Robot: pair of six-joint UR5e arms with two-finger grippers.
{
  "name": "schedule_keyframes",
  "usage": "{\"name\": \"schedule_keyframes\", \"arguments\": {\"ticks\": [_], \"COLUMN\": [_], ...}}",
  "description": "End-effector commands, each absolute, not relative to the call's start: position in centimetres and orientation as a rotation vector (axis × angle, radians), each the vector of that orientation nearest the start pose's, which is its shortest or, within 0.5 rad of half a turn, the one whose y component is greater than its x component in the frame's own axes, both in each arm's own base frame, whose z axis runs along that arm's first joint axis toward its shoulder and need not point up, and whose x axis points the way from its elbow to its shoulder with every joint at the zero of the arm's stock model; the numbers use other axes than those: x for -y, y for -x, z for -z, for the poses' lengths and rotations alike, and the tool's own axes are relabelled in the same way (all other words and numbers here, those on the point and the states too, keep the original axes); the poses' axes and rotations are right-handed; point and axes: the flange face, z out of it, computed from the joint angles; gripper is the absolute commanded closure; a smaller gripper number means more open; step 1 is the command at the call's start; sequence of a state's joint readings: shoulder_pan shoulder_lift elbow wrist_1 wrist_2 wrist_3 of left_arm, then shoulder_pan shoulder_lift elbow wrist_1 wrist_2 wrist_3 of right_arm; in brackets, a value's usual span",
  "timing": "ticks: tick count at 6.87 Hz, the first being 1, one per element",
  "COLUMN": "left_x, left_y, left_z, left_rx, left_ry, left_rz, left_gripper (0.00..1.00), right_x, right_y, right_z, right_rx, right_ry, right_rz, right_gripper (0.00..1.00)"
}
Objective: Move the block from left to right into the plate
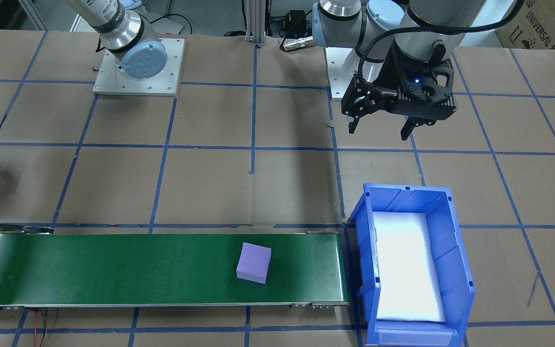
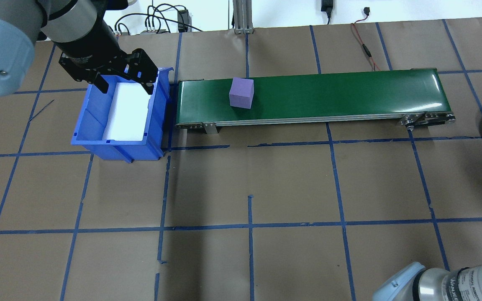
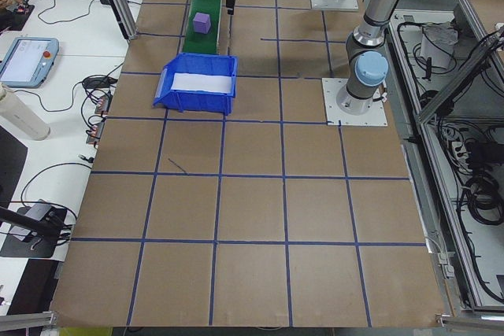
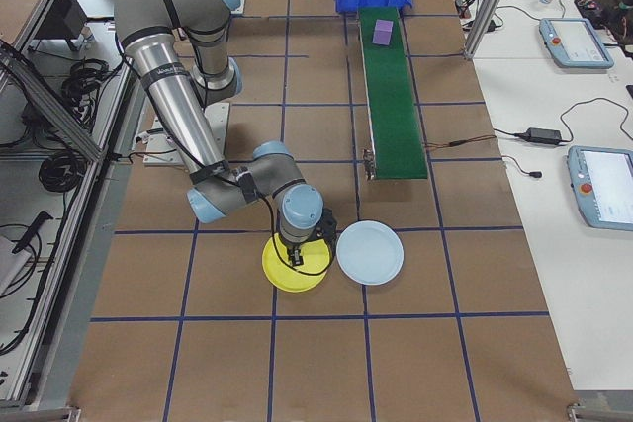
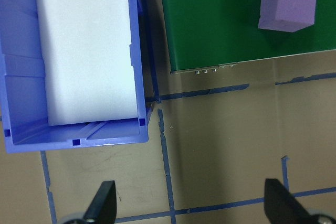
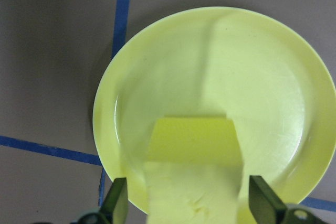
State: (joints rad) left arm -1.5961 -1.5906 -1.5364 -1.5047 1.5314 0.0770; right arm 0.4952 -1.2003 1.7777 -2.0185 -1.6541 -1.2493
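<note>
Note that the right gripper (image 6: 189, 195) hung low over the yellow plate (image 6: 273, 66) with its fingers apart. A yellow block (image 6: 193, 142) sat between them, with a gap visible on each side, so it appeared released and resting in the plate. You could treat that transfer as essentially complete, pending withdrawal of the arm.

A purple block (image 1: 254, 262) lay on the green conveyor belt (image 1: 113, 270), towards the end beside the blue bin (image 1: 456, 250) and well apart from the plate. The left gripper (image 1: 379, 131) hovered above the table near the bin, fingers spread and holding nothing. If the purple block also belonged in the plate, that whole pick and placement remained outstanding.
</note>
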Motion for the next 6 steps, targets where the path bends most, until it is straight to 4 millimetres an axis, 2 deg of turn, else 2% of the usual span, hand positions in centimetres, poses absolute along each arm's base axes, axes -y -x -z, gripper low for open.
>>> {"name": "schedule_keyframes", "arguments": {"ticks": [1, 2, 3, 4, 5, 6], "left_x": [50.5, 50.5, 50.5, 50.6, 50.5, 50.5], "left_y": [14.9, 14.9, 14.9, 14.8, 14.8, 14.8], "left_z": [-50.4, -50.4, -50.4, -50.3, -50.4, -50.4], "left_rx": [-3.173, -3.173, -3.173, -3.175, -3.175, -3.175], "left_ry": [-0.144, -0.142, -0.139, -0.137, -0.137, -0.137], "left_rz": [0.148, 0.148, 0.148, 0.145, 0.148, 0.148], "left_gripper": [0.00, 0.00, 0.00, 0.00, 0.00, 0.00], "right_x": [38.5, 40.7, 44.6, 49.0, 52.3, 53.9], "right_y": [43.6, 41.1, 36.3, 30.6, 24.7, 21.1], "right_z": [-24.9, -27.0, -28.4, -29.4, -32.1, -33.3], "right_rx": [-3.065, -3.095, -3.098, -3.111, -3.124, -3.084], "right_ry": [0.239, 0.206, 0.222, 0.213, 0.226, 0.185], "right_rz": [-0.162, -0.131, -0.065, -0.032, 0.055, 0.134], "right_gripper": [0.00, 0.00, 0.00, 0.00, 0.00, 0.00]}}
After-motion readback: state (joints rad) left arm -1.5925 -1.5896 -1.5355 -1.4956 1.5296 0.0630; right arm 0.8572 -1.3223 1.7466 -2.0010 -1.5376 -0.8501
